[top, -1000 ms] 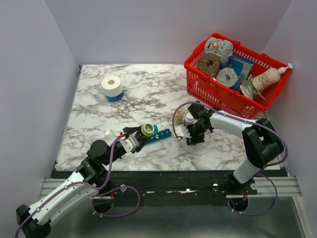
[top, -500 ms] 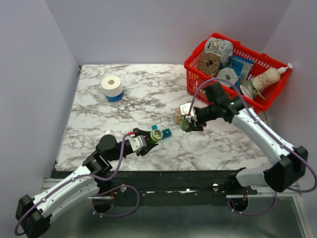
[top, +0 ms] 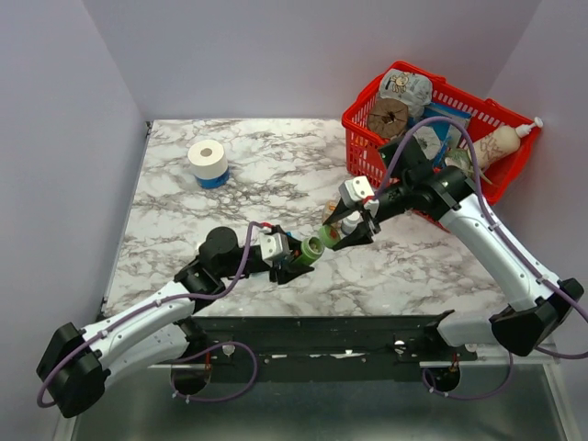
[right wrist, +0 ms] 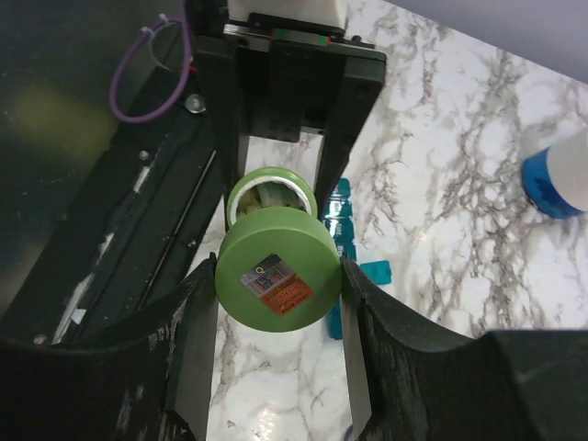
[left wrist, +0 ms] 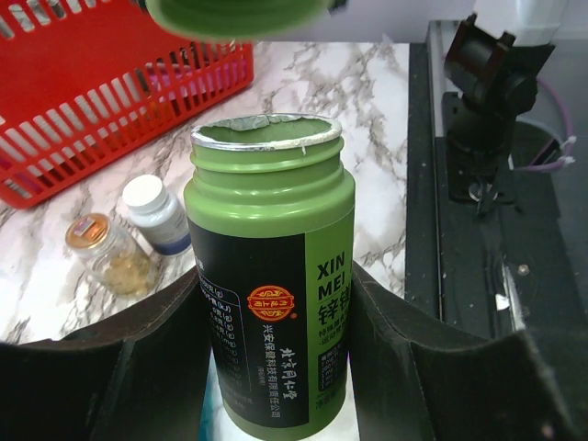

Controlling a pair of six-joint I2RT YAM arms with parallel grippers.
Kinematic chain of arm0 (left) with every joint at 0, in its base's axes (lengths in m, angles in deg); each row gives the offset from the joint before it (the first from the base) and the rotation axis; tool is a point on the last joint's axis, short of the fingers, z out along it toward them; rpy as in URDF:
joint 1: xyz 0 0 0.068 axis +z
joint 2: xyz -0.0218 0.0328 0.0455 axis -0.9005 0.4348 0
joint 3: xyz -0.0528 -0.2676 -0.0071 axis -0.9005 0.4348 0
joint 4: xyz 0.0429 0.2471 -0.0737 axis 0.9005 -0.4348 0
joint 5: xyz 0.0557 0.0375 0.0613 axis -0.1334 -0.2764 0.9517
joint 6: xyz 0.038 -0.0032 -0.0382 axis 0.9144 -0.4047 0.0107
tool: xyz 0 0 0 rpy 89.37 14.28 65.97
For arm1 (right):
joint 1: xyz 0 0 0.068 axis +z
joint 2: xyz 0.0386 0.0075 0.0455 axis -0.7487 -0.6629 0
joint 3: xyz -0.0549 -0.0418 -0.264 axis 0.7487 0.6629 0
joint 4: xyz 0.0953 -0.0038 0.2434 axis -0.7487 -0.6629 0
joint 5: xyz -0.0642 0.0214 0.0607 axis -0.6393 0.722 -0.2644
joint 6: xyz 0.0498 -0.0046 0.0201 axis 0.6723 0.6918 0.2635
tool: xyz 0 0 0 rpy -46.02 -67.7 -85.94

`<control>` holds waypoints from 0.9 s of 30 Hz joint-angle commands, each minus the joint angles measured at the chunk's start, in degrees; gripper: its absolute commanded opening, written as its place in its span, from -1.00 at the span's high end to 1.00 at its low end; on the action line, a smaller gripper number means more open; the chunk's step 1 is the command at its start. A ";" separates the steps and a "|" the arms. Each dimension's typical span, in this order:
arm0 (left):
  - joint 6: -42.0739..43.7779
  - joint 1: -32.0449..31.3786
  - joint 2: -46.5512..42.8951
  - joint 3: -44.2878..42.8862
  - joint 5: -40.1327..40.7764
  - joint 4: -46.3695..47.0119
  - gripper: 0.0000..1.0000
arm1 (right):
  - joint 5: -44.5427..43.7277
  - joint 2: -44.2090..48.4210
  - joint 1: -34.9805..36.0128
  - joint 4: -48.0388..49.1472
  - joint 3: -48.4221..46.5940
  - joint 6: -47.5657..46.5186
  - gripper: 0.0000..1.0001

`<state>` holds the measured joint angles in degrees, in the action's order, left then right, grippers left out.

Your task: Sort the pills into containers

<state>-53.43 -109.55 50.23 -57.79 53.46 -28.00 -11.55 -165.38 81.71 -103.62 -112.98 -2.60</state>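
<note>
Step in hand: recapping the green pill bottle. The left gripper is clamped on the bottle's body at lower centre of the top view. The mouth is open, with torn foil around the rim. The right gripper grips the green cap, just clear of the mouth. The teal pill organiser lies on the marble table beneath both (largely hidden from above). Recommended: bring the cap straight onto the mouth along the bottle's axis, hold the mouth above level against spillage, and screw the cap on.
</note>
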 commanded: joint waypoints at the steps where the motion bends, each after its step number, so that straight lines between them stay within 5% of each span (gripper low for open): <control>1: -3.46 0.14 2.02 -3.24 -5.79 5.48 1.00 | 2.81 -0.42 2.27 -2.08 0.33 -0.04 0.50; 27: -5.13 0.14 3.78 -5.79 -8.35 2.40 1.00 | -8.53 -3.58 6.58 -3.31 1.91 -2.24 0.50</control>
<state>-58.98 -109.31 55.54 -60.87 48.10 -30.34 -17.15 -168.29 87.90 -105.46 -112.50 -3.67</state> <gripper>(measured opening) 0.603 0.555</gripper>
